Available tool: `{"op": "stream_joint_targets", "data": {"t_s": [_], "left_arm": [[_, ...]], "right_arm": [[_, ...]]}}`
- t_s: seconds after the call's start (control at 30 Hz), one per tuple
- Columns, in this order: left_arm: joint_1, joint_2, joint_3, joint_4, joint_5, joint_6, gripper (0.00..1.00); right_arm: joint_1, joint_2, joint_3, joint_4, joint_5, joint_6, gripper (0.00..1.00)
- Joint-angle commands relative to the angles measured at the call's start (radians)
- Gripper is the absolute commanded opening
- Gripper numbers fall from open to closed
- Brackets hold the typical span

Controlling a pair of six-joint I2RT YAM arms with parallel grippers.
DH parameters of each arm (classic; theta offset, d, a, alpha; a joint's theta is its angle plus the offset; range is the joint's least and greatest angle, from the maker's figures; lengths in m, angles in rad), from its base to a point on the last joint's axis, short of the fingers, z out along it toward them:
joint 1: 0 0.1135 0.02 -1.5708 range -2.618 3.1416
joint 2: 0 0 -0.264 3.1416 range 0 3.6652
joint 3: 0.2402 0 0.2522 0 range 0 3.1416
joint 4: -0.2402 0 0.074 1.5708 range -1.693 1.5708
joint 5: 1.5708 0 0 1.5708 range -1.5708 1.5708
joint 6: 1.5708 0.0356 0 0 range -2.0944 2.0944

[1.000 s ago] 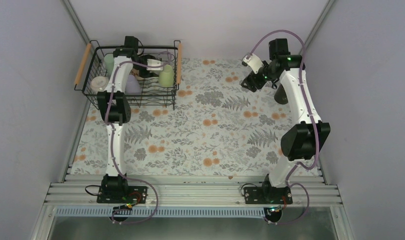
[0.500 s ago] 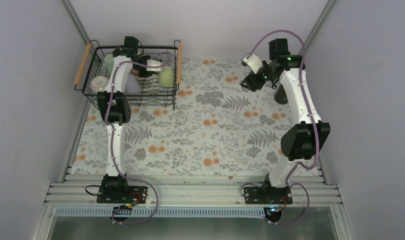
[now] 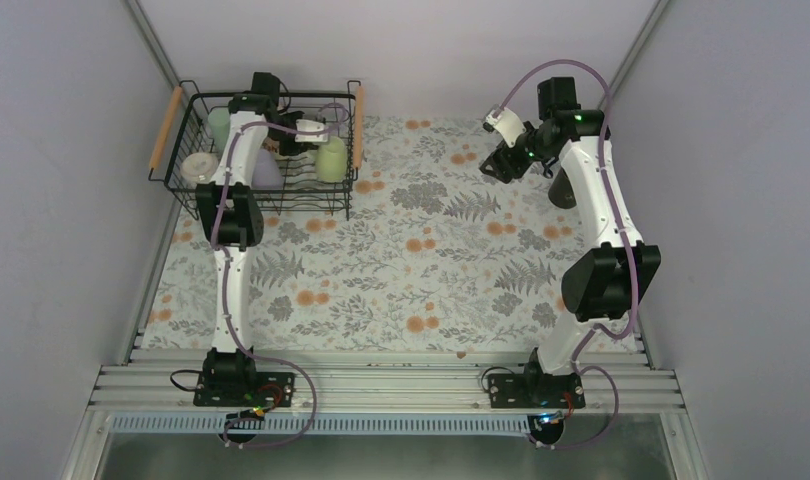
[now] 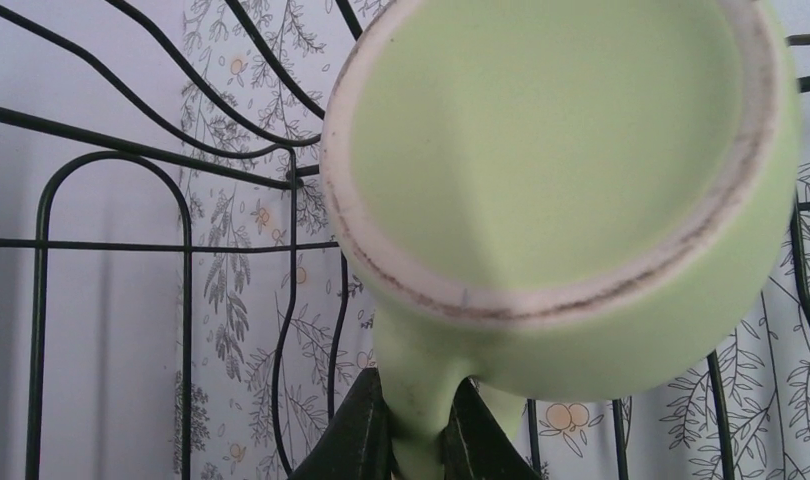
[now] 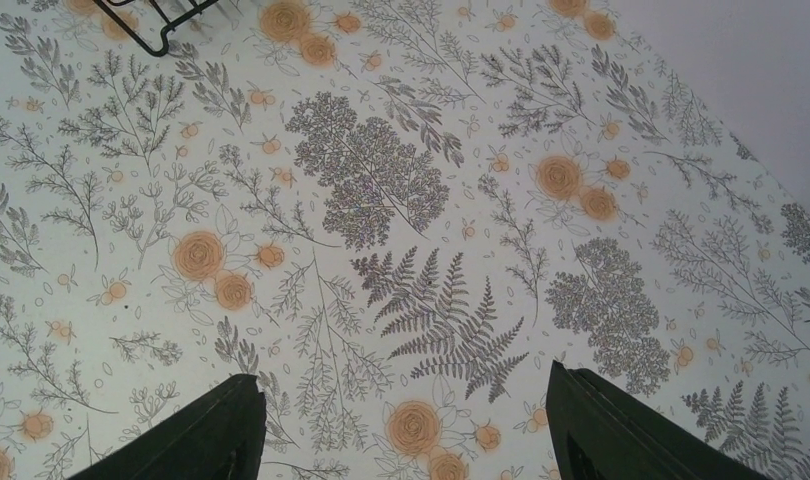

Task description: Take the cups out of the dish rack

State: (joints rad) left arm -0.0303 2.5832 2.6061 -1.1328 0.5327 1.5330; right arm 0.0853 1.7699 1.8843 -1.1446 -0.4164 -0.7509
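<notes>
The black wire dish rack stands at the back left, its wires showing in the left wrist view. My left gripper reaches into its right end and is shut on the handle of a light green cup. In the left wrist view that cup fills the frame bottom-up, with my left gripper pinching its handle. A mint green cup, a lavender cup and a pale tumbler also sit in the rack. My right gripper hangs open over the cloth, holding nothing.
A dark cup stands on the flowered tablecloth at the back right, partly behind my right arm. A corner of the rack shows top left in the right wrist view. Grey walls close in on the left, back and right.
My left gripper has shut on the light green cup's handle, and the cup has shifted slightly toward the near side of the rack. The right arm has barely moved.
</notes>
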Motion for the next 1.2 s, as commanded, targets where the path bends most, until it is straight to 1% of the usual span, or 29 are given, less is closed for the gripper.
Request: {"op": "stream_joint_targets", "data": {"t_s": [0.0,0.2,0.4,0.5,0.57,0.67,0.73,0.77,0.8,0.87,0.9,0.93,0.97,1.0,1.1,1.17], "left_arm": [[-0.004,-0.089,0.002,0.014,0.035,-0.054,0.02],[-0.003,-0.181,-0.004,0.078,0.031,-0.16,0.02],[-0.003,-0.283,0.006,0.161,0.012,-0.337,0.02],[-0.002,-0.361,-0.018,0.22,0.043,-0.439,0.02],[-0.001,-0.436,-0.068,0.268,0.087,-0.501,0.02],[-0.002,-0.538,-0.194,0.352,0.195,-0.581,0.02],[-0.002,-0.61,-0.321,0.431,0.292,-0.637,0.02],[-0.003,-0.648,-0.389,0.488,0.364,-0.684,0.02],[-0.004,-0.687,-0.463,0.557,0.401,-0.712,0.02],[-0.003,-0.768,-0.637,0.771,0.513,-0.847,0.02],[-0.007,-0.808,-0.735,0.904,0.538,-0.929,0.02],[-0.013,-0.851,-0.84,1.066,0.545,-1.021,0.02],[-0.02,-0.887,-0.925,1.204,0.543,-1.094,0.02],[-0.03,-0.912,-1.004,1.374,0.54,-1.158,0.02],[-0.062,-0.965,-1.185,1.715,0.494,-1.344,0.02],[-0.085,-0.982,-1.265,1.874,0.455,-1.418,0.02]], "right_arm": [[0.013,-0.034,-0.007,0.007,-0.041,0.012,0.73],[0.012,-0.035,-0.006,0.008,-0.047,0.018,0.73],[0.013,-0.049,0.003,0.026,-0.121,0.047,0.73],[0.013,-0.04,0.038,0.002,-0.236,0.056,0.75],[0.014,-0.025,0.082,-0.025,-0.323,0.055,0.76],[0.014,0.002,0.155,-0.074,-0.452,0.053,0.77],[0.014,0.015,0.195,-0.106,-0.562,0.048,0.77],[0.013,0.02,0.208,-0.114,-0.617,0.047,0.78],[0.013,0.022,0.217,-0.117,-0.682,0.046,0.78],[0.013,0.022,0.216,-0.111,-0.818,0.046,0.81],[0.014,0.02,0.207,-0.095,-0.887,0.054,0.81],[0.014,0.021,0.196,-0.085,-0.944,0.063,0.82],[0.014,0.025,0.19,-0.089,-1.001,0.052,0.82],[0.014,0.036,0.186,-0.099,-1.038,0.034,0.82],[0.013,0.057,0.157,-0.138,-1.109,-0.032,0.84],[0.012,0.057,0.098,-0.139,-1.158,-0.084,0.85]]}}
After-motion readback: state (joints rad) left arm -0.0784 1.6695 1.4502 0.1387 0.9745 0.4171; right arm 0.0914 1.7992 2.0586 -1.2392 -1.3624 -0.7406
